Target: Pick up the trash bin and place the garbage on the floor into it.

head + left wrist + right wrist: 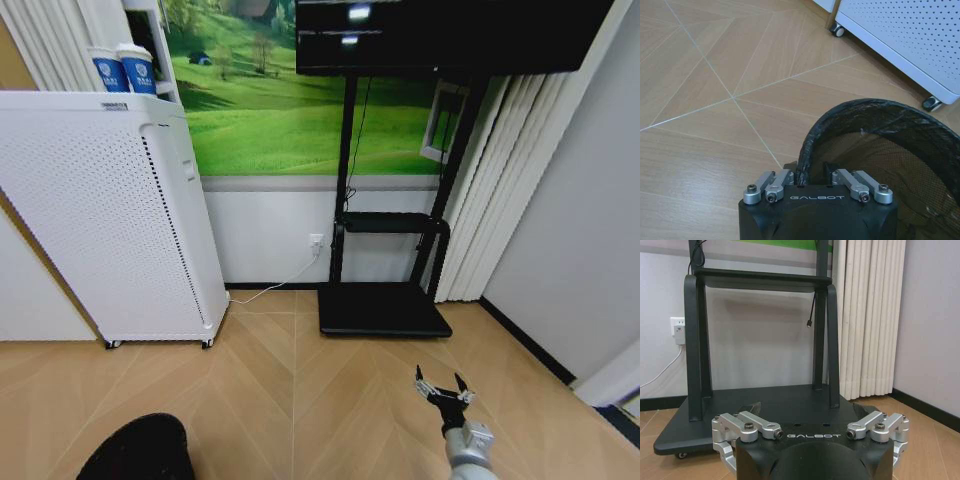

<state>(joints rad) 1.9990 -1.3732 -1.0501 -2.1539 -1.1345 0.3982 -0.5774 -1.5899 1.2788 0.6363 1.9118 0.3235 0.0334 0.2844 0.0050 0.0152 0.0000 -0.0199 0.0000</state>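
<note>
We see the trash bin [140,448] at the lower left of the head view, cut off by the bottom edge, standing on the floor [300,390]. In the left wrist view the left gripper [801,176] is partly open around the bin's rim: the black mesh wall [880,150] rises straight out between the finger linkages and curves off to the right side of the frame. Bin interior looks dark; we can't tell what, if anything, is in it.

Right gripper [441,385] sits at the lower right of the head view, fingers spread, grasping nothing, held above the planks. Right wrist view has it pointing at the black TV stand [760,340], whose base plate sits on the floor mid-frame.

White perforated cabinet [110,220] stands at left in the head view, two blue-and-white paper cups [122,68] on top. Its casters [839,31] show at the upper right in the left wrist view, near the bin.
</note>
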